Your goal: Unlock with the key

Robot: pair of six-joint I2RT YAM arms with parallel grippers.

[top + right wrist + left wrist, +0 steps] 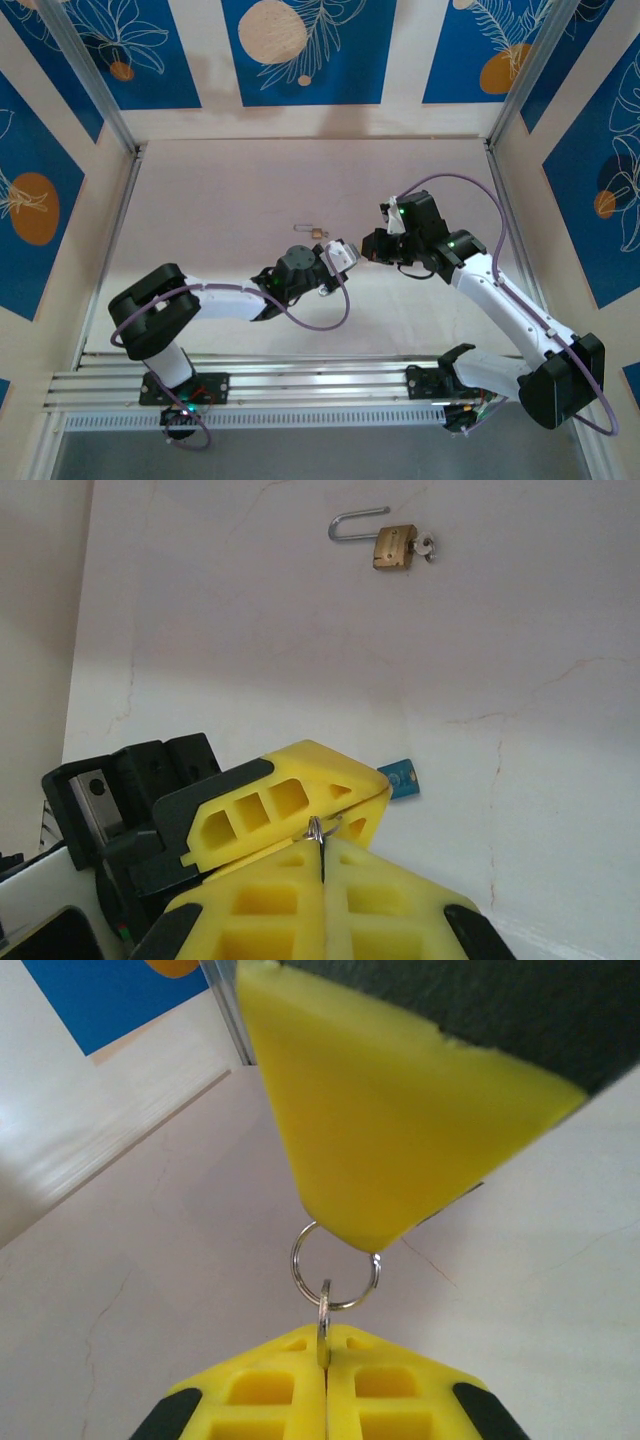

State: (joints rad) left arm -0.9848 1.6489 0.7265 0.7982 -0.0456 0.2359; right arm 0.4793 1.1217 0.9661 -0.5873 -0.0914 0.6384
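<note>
Left claw [324, 1358] clenched on small ring; right claw [323, 858] seemingly pinching key ring [335, 1272]; padlock [386, 542] well beyond both.

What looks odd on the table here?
The padlock lies on its side, a key already in it, shackle seemingly open. Apart from it, the left gripper and right gripper each pinch one of two linked key rings.

My left end effector [323, 1352] and right end effector [322, 852]: yellow, black trim. Brass padlock [395, 548]. Silver key rings [294, 1263]. Pale beige table [230, 200]. Blue wall panels [350, 70], orange circles, white leaves. Purple cables [330, 318].
</note>
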